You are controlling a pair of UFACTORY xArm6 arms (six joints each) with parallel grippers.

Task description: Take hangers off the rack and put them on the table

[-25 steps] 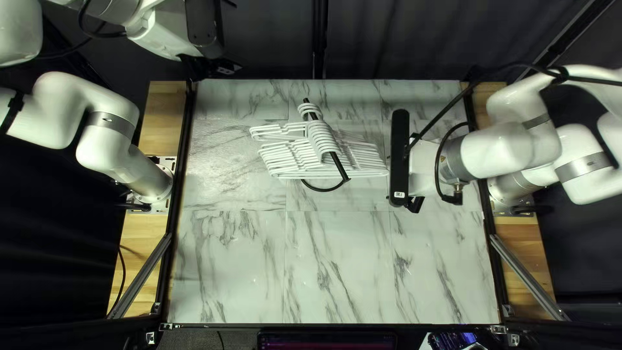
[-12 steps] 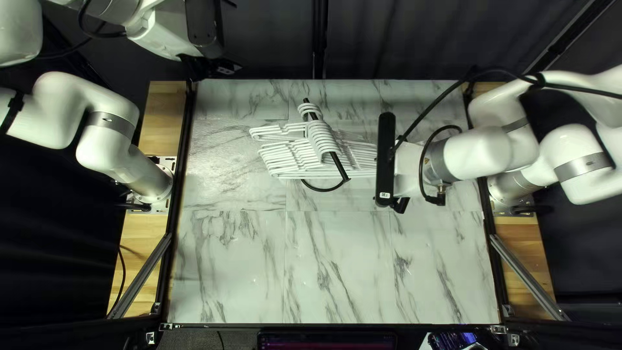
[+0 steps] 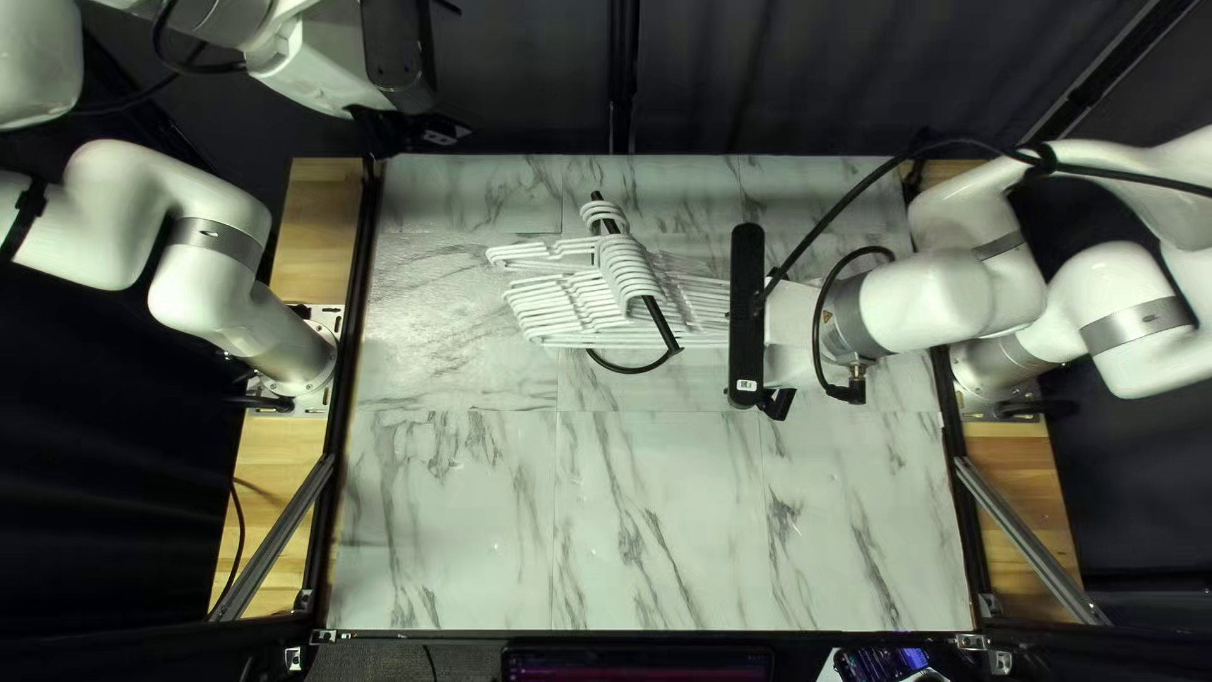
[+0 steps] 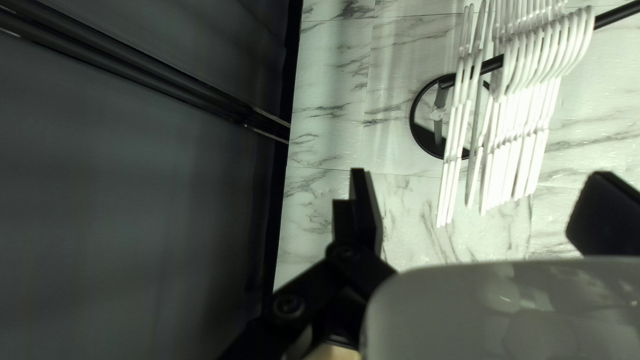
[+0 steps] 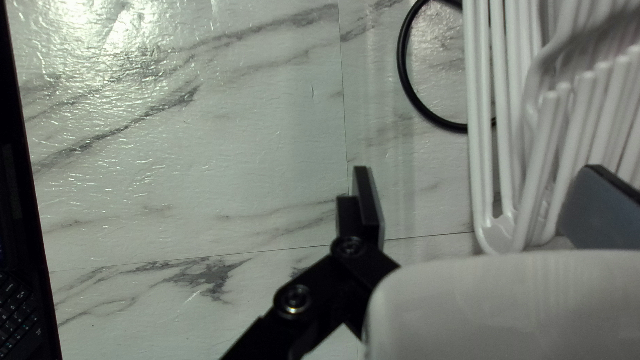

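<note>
Top left view: hangers run sideways, hooks up.

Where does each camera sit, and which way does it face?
Top left view: above the near edge of the table, slanting down toward the dark curtain; shows my left arm and right arm.
Left wrist view: on my left wrist, along my left gripper, fingers apart, toward hangers and a table edge.
Right wrist view: on my right wrist, along my right gripper, fingers apart, down at tabletop and hangers.
Shared: both wrist views show hangers and the rack's base ring.
</note>
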